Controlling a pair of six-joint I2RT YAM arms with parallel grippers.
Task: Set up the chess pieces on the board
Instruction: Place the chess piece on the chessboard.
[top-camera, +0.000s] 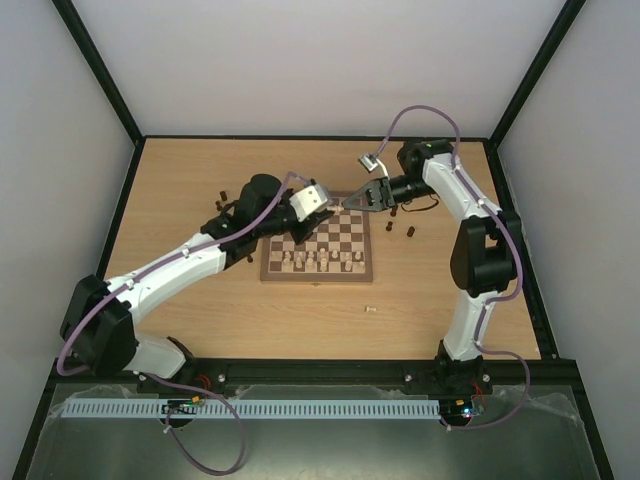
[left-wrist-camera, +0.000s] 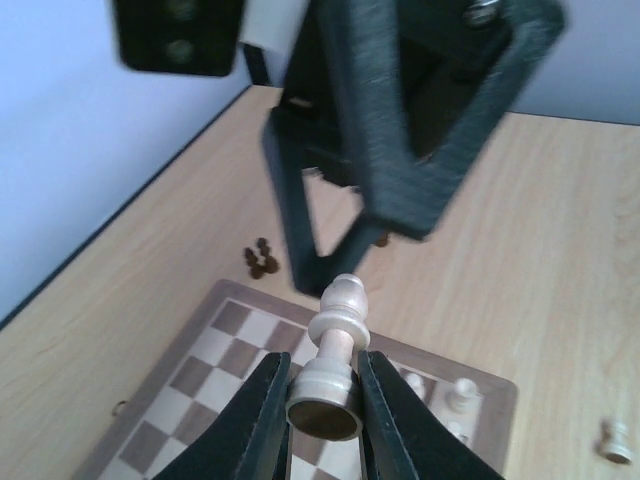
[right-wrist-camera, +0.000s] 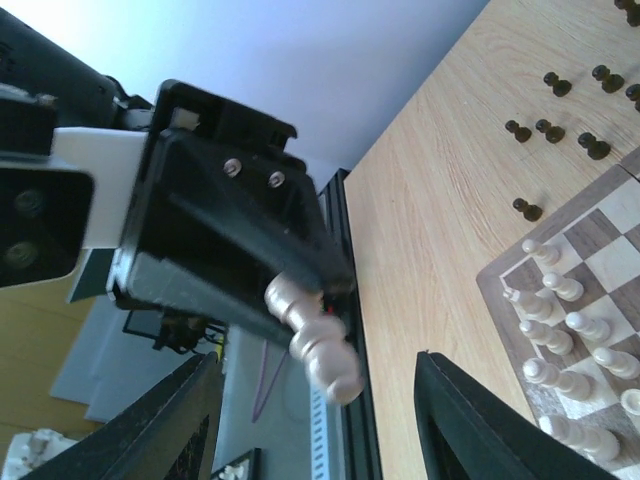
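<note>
1. Two dark fingers (left-wrist-camera: 262, 425) of the left gripper (left-wrist-camera: 322, 405) are pressing from both sides on a pale chess piece (left-wrist-camera: 338, 345). They are holding it low, close to its round base, which is facing the left wrist camera, while the rounded head is pointing away.
2. Seen from the right wrist, the right gripper (right-wrist-camera: 318, 365) is standing wide. Its jaws are sitting on either side of this same piece with a clear gap on each side, so they are not touching it.
3. From above, both grippers are meeting tip to tip over the far part of the board (top-camera: 318, 279), the left one pointing in from the left and the right one from the right.
4. Many pale pieces (top-camera: 320, 260) are standing on the near rows of the board.
5. Some dark pieces (top-camera: 222, 200) are standing in a small group on the table (top-camera: 200, 310), near the board's far left corner. A few more dark ones (top-camera: 405, 230) are standing on the table to the right of the board.
6. One lone pale piece (top-camera: 370, 309) is lying on the table, apart from the board's near edge.
</note>
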